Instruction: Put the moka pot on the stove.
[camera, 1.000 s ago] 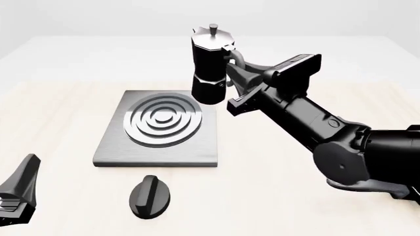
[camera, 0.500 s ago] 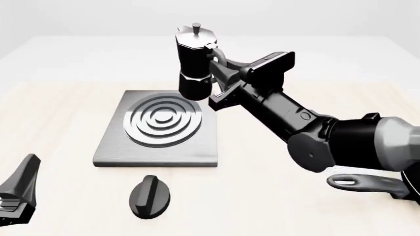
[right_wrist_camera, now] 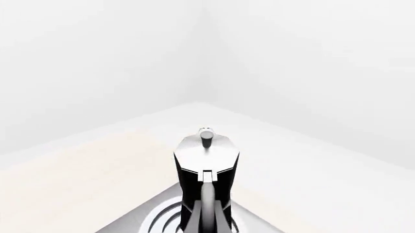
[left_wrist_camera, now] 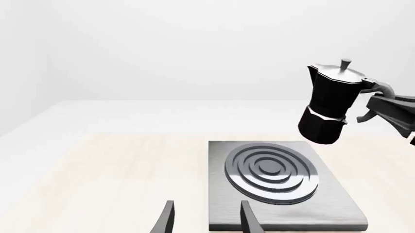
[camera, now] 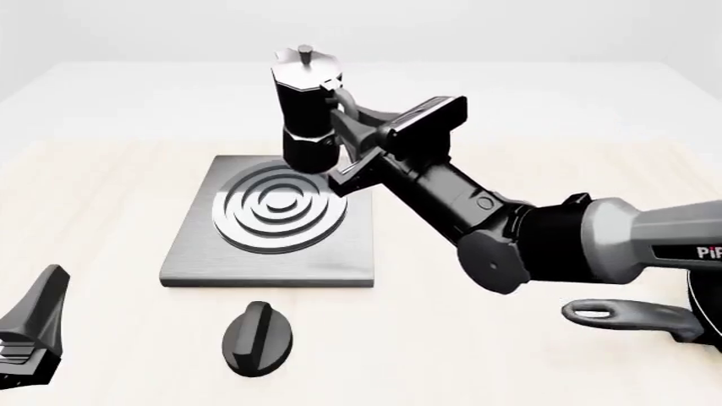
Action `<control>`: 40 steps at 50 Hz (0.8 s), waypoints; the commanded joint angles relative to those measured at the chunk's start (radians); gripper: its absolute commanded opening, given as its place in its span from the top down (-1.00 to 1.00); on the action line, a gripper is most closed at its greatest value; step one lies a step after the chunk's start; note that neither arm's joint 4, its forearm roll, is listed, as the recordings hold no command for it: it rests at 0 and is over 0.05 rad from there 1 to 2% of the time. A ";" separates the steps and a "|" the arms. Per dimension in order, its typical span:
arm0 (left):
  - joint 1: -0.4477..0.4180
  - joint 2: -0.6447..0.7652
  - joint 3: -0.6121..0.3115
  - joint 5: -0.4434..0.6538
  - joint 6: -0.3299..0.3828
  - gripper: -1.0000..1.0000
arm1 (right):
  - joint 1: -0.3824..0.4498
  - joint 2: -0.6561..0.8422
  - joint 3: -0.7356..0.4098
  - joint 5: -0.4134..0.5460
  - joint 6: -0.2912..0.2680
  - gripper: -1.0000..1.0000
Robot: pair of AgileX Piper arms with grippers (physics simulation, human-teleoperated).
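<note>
All 3 views share the stove [camera: 270, 222] [left_wrist_camera: 284, 186] [right_wrist_camera: 162, 217], front highest.

A bare simulated test bench rather than a lived-in kitchen: a pale wood-grain table [camera: 101, 194] set against blank white walls. Only kitchen props sit on it, a stove [camera: 270, 222] slab, a frying pan and a loose black knob [camera: 259, 337].

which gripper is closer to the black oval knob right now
Left. The left gripper rests low on the table, off to the side of the black oval knob. The right gripper is beyond the stove, holding the moka pot aloft.
</note>
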 commanded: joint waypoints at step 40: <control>0.000 0.000 0.000 0.000 0.000 -1.00 | 0.034 0.300 -0.318 -0.021 0.004 1.00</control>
